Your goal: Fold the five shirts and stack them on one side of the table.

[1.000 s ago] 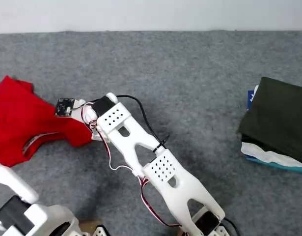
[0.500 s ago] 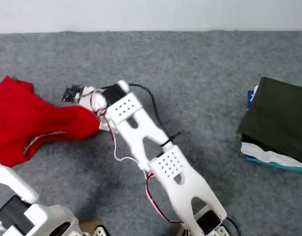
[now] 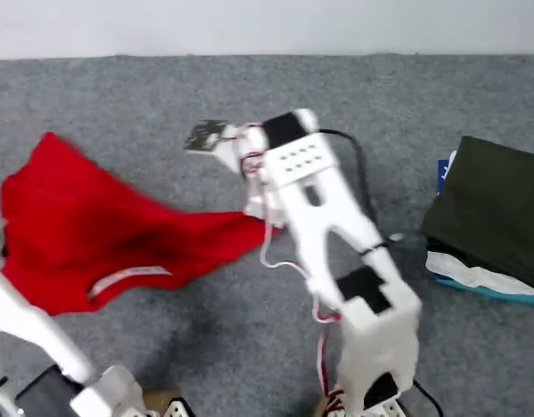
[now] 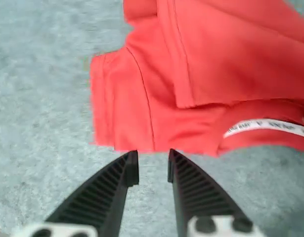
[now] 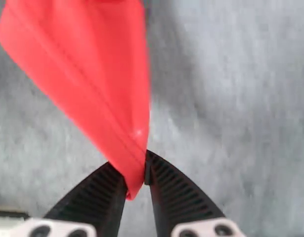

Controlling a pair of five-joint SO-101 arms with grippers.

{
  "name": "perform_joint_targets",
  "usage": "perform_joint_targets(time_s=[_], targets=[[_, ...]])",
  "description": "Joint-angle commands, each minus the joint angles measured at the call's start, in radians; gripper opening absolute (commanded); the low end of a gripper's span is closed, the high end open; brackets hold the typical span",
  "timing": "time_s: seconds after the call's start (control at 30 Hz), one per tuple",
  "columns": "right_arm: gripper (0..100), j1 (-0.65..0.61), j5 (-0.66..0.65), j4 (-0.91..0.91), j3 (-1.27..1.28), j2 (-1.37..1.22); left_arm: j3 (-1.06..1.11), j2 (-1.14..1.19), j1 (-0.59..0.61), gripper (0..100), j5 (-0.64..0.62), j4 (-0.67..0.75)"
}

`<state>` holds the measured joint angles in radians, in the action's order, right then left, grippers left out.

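Observation:
A red shirt (image 3: 110, 230) lies spread on the grey table's left half, one corner drawn out toward the middle. My right gripper (image 3: 260, 214) is shut on that corner; in the right wrist view the red cloth (image 5: 92, 74) is pinched between the black fingers of the gripper (image 5: 137, 174). In the left wrist view my left gripper (image 4: 151, 165) stands slightly open just short of the shirt's hem (image 4: 142, 118), near the white collar label (image 4: 268, 127), with nothing between its fingers. The left arm (image 3: 23, 326) rises along the table's left edge.
A stack of folded shirts (image 3: 497, 213), dark green on top with white and teal beneath, sits at the table's right edge. Bare grey carpet-like tabletop (image 3: 379, 113) stretches between the right arm and the stack. A white wall runs along the far side.
The right arm has swung rightward with the shirt corner in its gripper, pulling the bunched red shirt out long toward the table's middle. The left arm has shifted slightly at the left edge.

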<state>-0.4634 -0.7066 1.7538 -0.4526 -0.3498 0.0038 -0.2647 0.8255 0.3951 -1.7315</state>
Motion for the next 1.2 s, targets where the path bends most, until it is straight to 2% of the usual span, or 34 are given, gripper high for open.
perform_joint_targets(time_s=[0.0,0.23,0.47,0.7,1.07,1.17], targets=[[1.0,0.105,-0.055,0.042,0.11,0.185,0.051,-0.094,-0.074,11,0.008,-0.023],[1.0,0.297,-0.138,0.041,0.319,0.346,0.222,-0.149,-0.252,12,0.098,-0.023],[1.0,0.348,-0.146,0.039,0.377,0.38,0.355,-0.002,-0.408,22,0.161,0.012],[1.0,0.34,-0.095,-0.004,0.382,0.38,0.352,0.23,-0.479,22,0.229,0.127],[1.0,0.343,-0.089,-0.025,0.443,0.381,0.3,0.463,-0.503,22,0.221,0.284],[1.0,0.341,-0.089,-0.025,0.443,0.381,0.265,0.537,-0.502,19,0.18,0.311]])
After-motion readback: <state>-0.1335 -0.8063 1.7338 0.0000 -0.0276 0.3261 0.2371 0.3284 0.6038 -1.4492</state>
